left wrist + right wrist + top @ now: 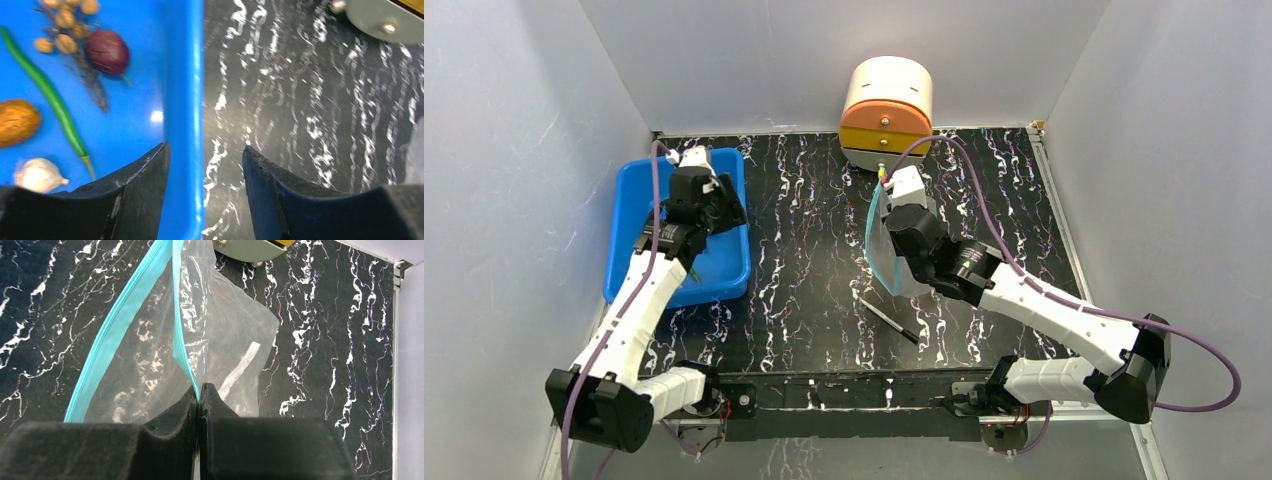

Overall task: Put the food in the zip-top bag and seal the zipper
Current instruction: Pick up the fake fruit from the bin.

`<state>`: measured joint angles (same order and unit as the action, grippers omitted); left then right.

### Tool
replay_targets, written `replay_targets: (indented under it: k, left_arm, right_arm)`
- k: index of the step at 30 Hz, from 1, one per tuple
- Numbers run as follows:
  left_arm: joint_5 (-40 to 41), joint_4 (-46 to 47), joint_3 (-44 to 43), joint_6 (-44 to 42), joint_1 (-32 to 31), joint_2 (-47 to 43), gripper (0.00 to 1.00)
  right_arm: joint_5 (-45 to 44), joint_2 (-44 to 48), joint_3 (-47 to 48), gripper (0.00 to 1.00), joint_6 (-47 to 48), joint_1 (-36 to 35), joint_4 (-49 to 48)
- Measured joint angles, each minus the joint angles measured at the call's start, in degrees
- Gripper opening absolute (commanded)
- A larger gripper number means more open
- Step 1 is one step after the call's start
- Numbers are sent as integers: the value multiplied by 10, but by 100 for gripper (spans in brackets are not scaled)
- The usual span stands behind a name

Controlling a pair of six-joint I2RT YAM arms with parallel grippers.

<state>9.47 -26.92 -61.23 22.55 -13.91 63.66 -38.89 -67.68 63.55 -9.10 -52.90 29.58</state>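
The top camera is looking down from high behind the 6 o'clock edge, taking in the whole surface (804,250). Each wrist camera is hanging close, facing 12 o'clock: left over the blue tray's (185,100) 3 o'clock rim, right over the zip-top bag (150,365). Both are catching the round device's (385,25) grey base.

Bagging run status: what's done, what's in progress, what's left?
Done: right hand is shut on one lip of the zip-top bag, its zipper parted. In hand: left hand, open and empty, hangs over the blue tray rim. Left: all the food, including brown balls, green chili and garlic, lies in the tray; none shows in the bag; zipper unsealed.
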Motion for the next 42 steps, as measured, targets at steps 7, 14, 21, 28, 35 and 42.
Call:
replay_targets:
  k: [7, 14, 21, 28, 35, 42]
  left_arm:
    - [6, 36, -8, -10, 109, 79, 39]
    - [-3, 73, -9, -10, 164, 154, 55]
    - [-24, 110, -20, -14, 190, 251, 56]
    - [-44, 131, -45, -18, 206, 318, 58]
    - [-67, 149, -55, -25, 212, 360, 69]
    - [-67, 152, -75, -31, 213, 390, 68]
  right_arm:
    - [16, -5, -4, 0, 2, 9, -18]
    - [33, -2, -5, 0, 8, 11, -30]
    - [49, -1, -7, 0, 11, 13, -42]
    - [58, -1, -7, 0, 6, 13, -43]
    - [65, 0, -7, 0, 1, 13, -45]
    - [72, 1, -7, 0, 1, 13, -45]
